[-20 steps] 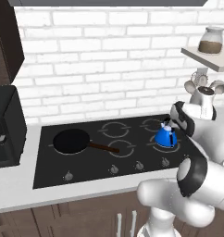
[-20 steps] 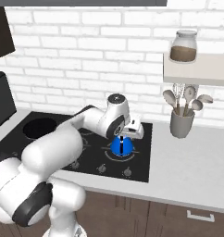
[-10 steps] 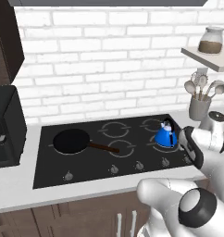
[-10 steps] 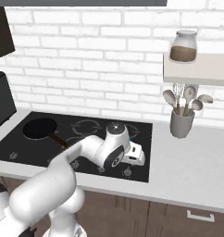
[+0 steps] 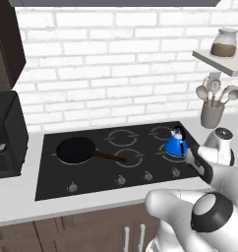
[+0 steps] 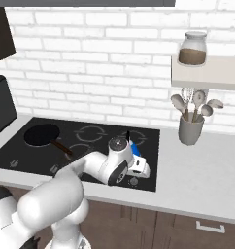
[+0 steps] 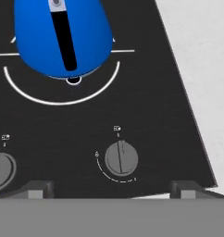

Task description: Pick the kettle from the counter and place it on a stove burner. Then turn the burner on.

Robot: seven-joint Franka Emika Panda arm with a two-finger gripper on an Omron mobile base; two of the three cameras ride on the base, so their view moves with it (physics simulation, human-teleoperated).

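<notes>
At the far left of the left base view a black appliance (image 5: 5, 135) stands on the counter (image 5: 22, 194). Right of it lies the black cooktop (image 5: 52, 182), with a frying pan (image 5: 75, 150) on its left side, handle pointing right. Along the cooktop's front edge runs a row of knobs (image 5: 121, 180).

Further right the kettle (image 5: 176, 144) sits upright on the front right burner (image 5: 166, 155), its dark handle and knob on top. In the hand view the kettle (image 7: 60, 37) covers most of the burner (image 7: 63, 99) ring, whose pale arc shows below it. Just under that ring is a round grey knob (image 7: 121, 158) with its marker line pointing toward the kettle, and part of a second knob (image 7: 2, 170) shows at the left edge.

The gripper (image 7: 111, 190) hangs low over the cooktop's front right edge, near that knob and apart from the kettle. Its two dark fingertips (image 7: 37, 190) stand wide apart at the bottom of the hand view, with nothing between them.

To the right of the cooktop the counter continues pale and bare up to a grey utensil cup (image 5: 212, 113) holding spoons and a whisk. Above it a shelf (image 5: 222, 61) carries a glass jar (image 5: 224, 43) with brown contents.
</notes>
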